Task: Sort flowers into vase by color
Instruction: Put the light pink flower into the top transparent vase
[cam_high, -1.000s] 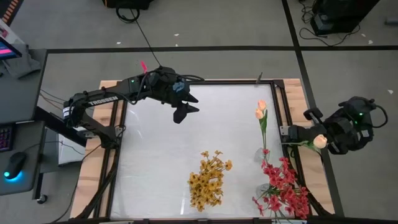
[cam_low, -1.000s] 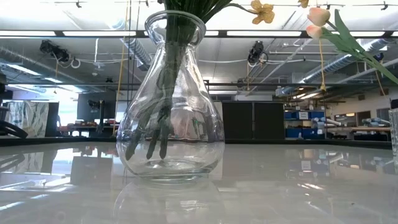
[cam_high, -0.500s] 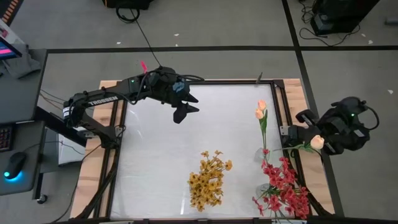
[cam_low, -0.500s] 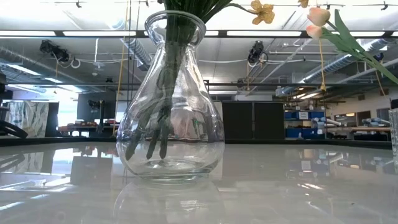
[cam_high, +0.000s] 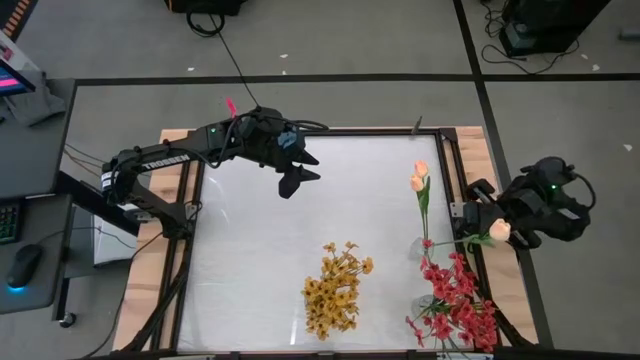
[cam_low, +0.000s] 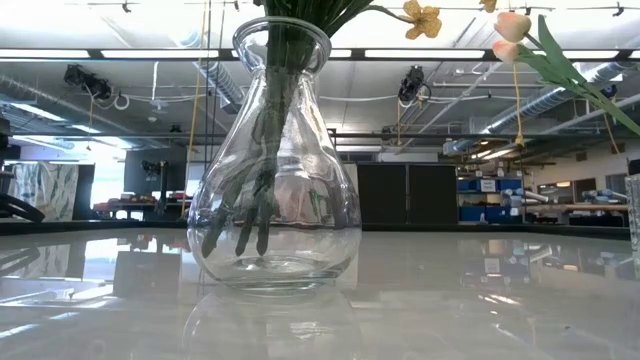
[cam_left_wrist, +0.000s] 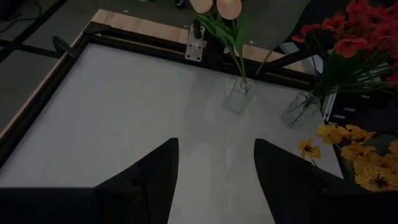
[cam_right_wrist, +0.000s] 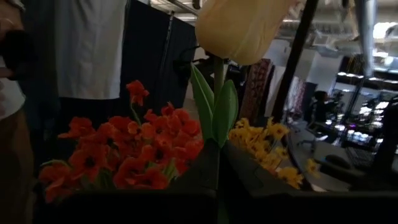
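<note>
Right gripper (cam_high: 478, 237) sits off the table's right edge, just past the frame rail, jaws clamped on the stem of a peach tulip (cam_high: 500, 230); in the right wrist view that bud (cam_right_wrist: 239, 28) stands right above the closed fingers (cam_right_wrist: 186, 186), green leaves rising from the grip. Left gripper (cam_high: 297, 177) hovers over the far-left part of the white table (cam_high: 250, 260), jaws apart and holding nothing; the left wrist view shows both dark fingers (cam_left_wrist: 152, 180) spread over bare tabletop. Two more peach tulips (cam_high: 419, 177) stand in a small clear vase (cam_left_wrist: 239, 96) near the right edge of the table, their stem leaning toward the far side. Red flowers (cam_high: 455, 300) fill a second clear vase (cam_left_wrist: 301, 109) at the near-right corner, just beside the tulip vase. Yellow flowers (cam_high: 335, 285) stand in a big round glass vase (cam_low: 272, 165) near the middle of the near edge; the low view shows their green stems (cam_low: 255, 200) bunched inside it, reaching the bottom. The held tulip is just beside the red bunch, apart from the two tulips already in their vase. In the right wrist view a person in a white top (cam_right_wrist: 87, 50) stands in the room behind.
</note>
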